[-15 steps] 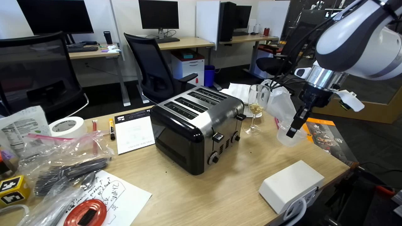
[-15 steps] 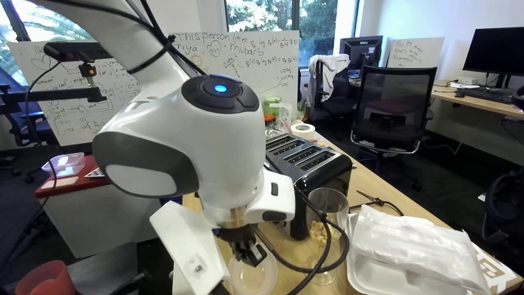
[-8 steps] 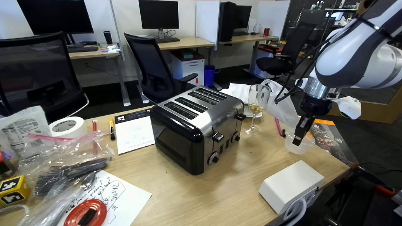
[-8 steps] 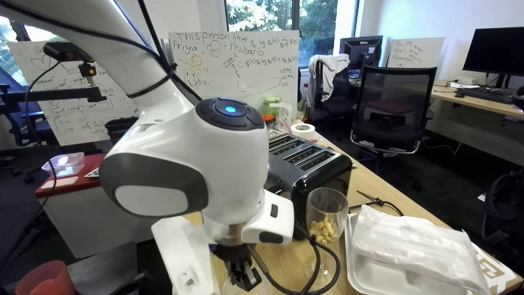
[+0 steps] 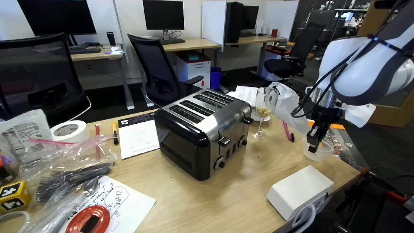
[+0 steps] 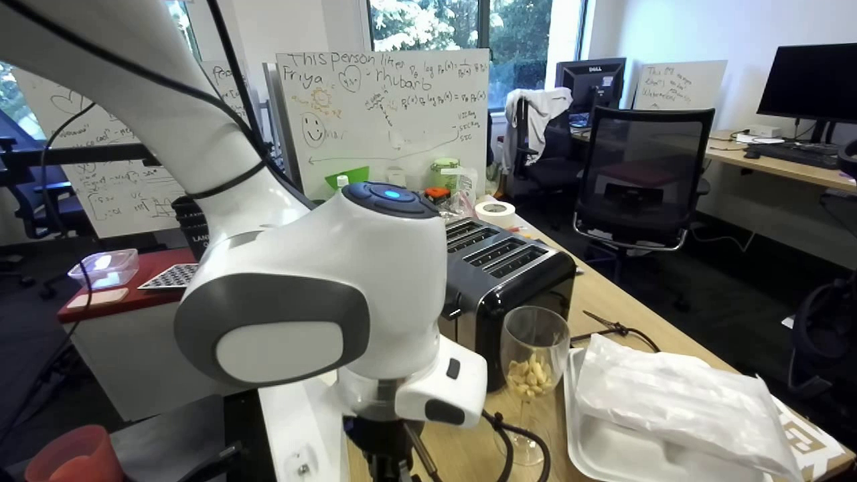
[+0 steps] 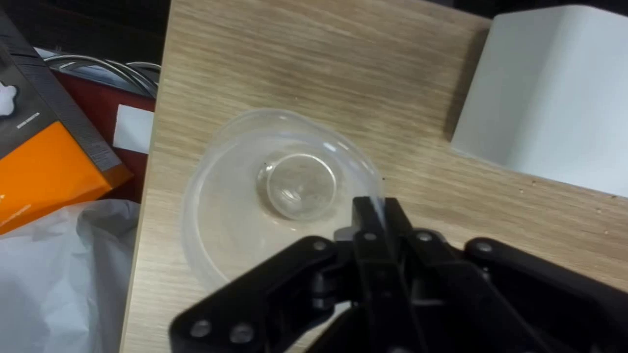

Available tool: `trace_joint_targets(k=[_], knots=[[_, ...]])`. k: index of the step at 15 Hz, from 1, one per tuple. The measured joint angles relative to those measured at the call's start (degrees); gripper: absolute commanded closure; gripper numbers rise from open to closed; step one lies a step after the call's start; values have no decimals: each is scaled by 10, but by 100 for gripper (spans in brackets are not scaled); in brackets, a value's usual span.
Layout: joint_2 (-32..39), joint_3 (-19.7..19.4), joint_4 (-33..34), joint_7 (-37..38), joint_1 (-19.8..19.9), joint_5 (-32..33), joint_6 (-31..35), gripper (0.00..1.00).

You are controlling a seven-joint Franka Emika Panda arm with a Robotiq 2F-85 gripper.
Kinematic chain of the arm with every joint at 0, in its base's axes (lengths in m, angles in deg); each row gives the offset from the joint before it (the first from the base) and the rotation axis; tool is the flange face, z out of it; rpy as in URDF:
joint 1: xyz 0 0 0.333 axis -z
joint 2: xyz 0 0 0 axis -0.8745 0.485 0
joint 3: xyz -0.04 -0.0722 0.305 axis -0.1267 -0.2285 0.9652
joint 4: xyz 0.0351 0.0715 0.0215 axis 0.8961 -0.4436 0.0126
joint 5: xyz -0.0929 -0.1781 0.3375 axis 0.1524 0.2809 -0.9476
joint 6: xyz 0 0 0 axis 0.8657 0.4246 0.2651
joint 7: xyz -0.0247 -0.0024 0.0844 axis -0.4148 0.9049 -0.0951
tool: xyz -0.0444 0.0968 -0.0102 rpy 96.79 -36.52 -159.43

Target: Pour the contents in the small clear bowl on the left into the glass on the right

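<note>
A small clear plastic bowl (image 5: 326, 149) is near the right end of the table, close to the edge. In the wrist view the bowl (image 7: 235, 211) looks empty, with its round base showing. My gripper (image 7: 377, 203) is shut on the bowl's rim, one finger inside and one outside. The gripper also shows in an exterior view (image 5: 312, 147). I cannot tell whether the bowl touches the table. The stemmed glass (image 5: 266, 100) stands upright beside the toaster, apart from the bowl. Pale pieces lie in the glass, clear in an exterior view (image 6: 534, 365), where the bowl is out of view.
A black and steel toaster (image 5: 207, 129) stands mid-table. A white box (image 5: 300, 191) sits at the front edge near the bowl. A pink pen (image 5: 287, 130), a white plastic bag (image 5: 289, 103) and an orange-black box (image 5: 343, 142) lie nearby. A white foam tray (image 6: 602, 435) is beside the glass.
My gripper has carried the bowl away from the glass and lower, toward the table's end. The pink pen has come into fuller view. The glass and its pieces have not moved.
</note>
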Motion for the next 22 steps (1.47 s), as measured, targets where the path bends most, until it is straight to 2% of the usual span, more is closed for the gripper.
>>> trace_joint_targets(k=[4, 9, 10, 16, 21, 22], knots=[[0, 0, 8, 35, 0, 18, -5, 40], [-27, 12, 15, 10, 0, -35, -29, 5], [-42, 12, 15, -1, 0, -48, -40, 2], [-140, 6, 13, -114, -11, -158, -109, 0], [-205, -19, -2, -252, -57, -225, -114, 0], [-212, -23, -3, -257, -63, -229, -114, 0]])
